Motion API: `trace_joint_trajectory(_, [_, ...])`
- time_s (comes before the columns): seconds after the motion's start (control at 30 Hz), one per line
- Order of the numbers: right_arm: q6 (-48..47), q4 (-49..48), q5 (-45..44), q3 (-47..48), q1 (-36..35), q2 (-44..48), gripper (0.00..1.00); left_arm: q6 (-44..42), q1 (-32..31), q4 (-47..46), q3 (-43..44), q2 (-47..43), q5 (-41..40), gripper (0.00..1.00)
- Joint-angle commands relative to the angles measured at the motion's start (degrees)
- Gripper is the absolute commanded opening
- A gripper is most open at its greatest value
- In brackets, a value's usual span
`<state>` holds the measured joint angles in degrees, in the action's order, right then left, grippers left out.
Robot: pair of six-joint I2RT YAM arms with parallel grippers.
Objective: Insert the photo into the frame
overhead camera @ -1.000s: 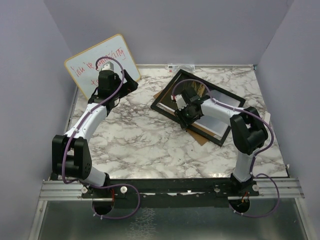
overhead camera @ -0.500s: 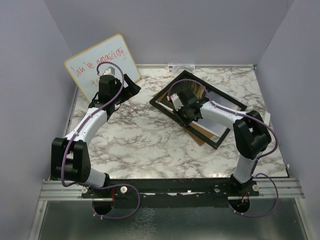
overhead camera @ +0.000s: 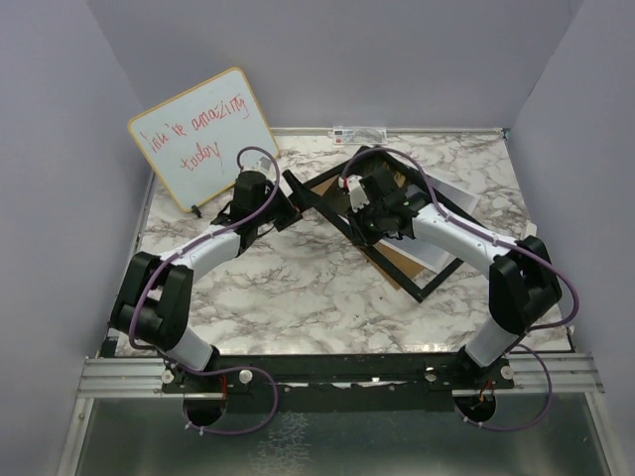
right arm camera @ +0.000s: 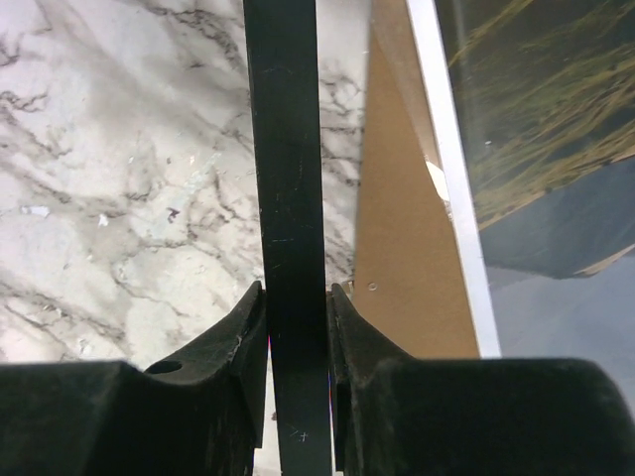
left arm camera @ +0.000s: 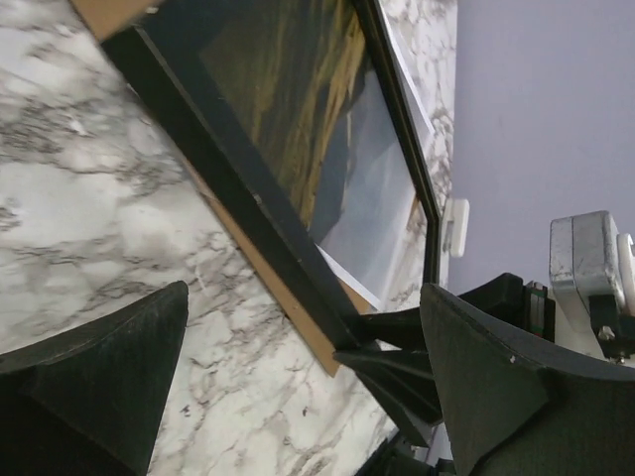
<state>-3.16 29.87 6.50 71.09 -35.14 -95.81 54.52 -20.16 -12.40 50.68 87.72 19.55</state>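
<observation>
The frame (overhead camera: 332, 218) lies black face up at the back right of the table, its near-left rail raised. My right gripper (overhead camera: 369, 210) is shut on that rail (right arm camera: 288, 178), which runs straight between the fingers (right arm camera: 243, 342). Under the frame lies the photo (right arm camera: 541, 129), golden hills and grey mountains with a white margin, on a brown board (right arm camera: 407, 228). My left gripper (overhead camera: 281, 210) is open beside the frame's left corner. In the left wrist view the black rail (left arm camera: 228, 178) and the photo (left arm camera: 317, 129) lie ahead of the wide-apart fingers (left arm camera: 109, 367).
A wood-edged whiteboard (overhead camera: 203, 134) with red handwriting leans against the back left wall. The brown board (overhead camera: 392, 260) juts out from under the frame toward the table's middle. Grey walls enclose the marble table (overhead camera: 288, 288) on three sides.
My right gripper has shut on the frame's rail and tilted the frame. The left arm has swung from the whiteboard rightward to the frame's left corner, jaws still open.
</observation>
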Motion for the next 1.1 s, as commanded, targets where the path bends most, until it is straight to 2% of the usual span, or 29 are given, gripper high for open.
trace_joint_trajectory(0.0, [2.86,-2.26,2.34,-2.12,-1.38,3.46,0.17,4.73,-2.78,-5.24,-0.24,2.88,0.85,0.99])
trace_joint_trajectory(0.13, [5.08,-3.77,3.44,-4.13,-1.6,5.3,0.17,8.19,-4.93,-9.06,-1.85,4.77,-0.8,0.99])
trace_joint_trajectory(0.37, [6.34,-5.46,6.0,-6.89,-1.7,8.72,0.17,9.2,-8.04,-9.87,-1.95,7.07,-4.1,0.9])
trace_joint_trajectory(0.5, [7.62,-6.9,8.47,-7.98,-1.8,10.09,0.18,10.16,-9.22,-10.78,-1.44,8.51,-4.56,0.79])
trace_joint_trajectory(0.53, [7.86,-7.1,8.9,-8.26,-1.8,10.27,0.18,10.35,-9.49,-11.2,-1.21,8.78,-4.61,0.75])
trace_joint_trajectory(0.6, [8.5,-7.56,9.13,-8.73,-1.94,10.72,0.18,10.51,-9.86,-12.01,-0.68,9.23,-4.35,0.54])
trace_joint_trajectory(0.73, [9.45,-7.29,8.11,-9.19,-2.21,10.57,0.18,11.61,-10.07,-12.38,0.32,9.4,-3.89,0.22])
trace_joint_trajectory(0.77, [9.78,-6.62,7.55,-8.9,-2.22,10.23,0.19,11.91,-10.07,-12.38,0.41,9.32,-3.75,0.15])
trace_joint_trajectory(0.83, [10.51,-5.19,6.24,-7.95,-2.52,9.23,0.19,12.83,-10.07,-12.38,0.31,9.16,-3.88,0.1])
trace_joint_trajectory(0.93, [11.88,-3.85,3.0,-7.37,-3.32,8.79,0.29,14.73,-10.07,-12.38,0.25,8.83,-3.67,0.05])
trace_joint_trajectory(1.07, [14.79,-3.83,-3.62,-7.54,-5.46,9.38,0.56,17.91,-10.07,-12.29,0.29,7.96,-3.86,0.01])
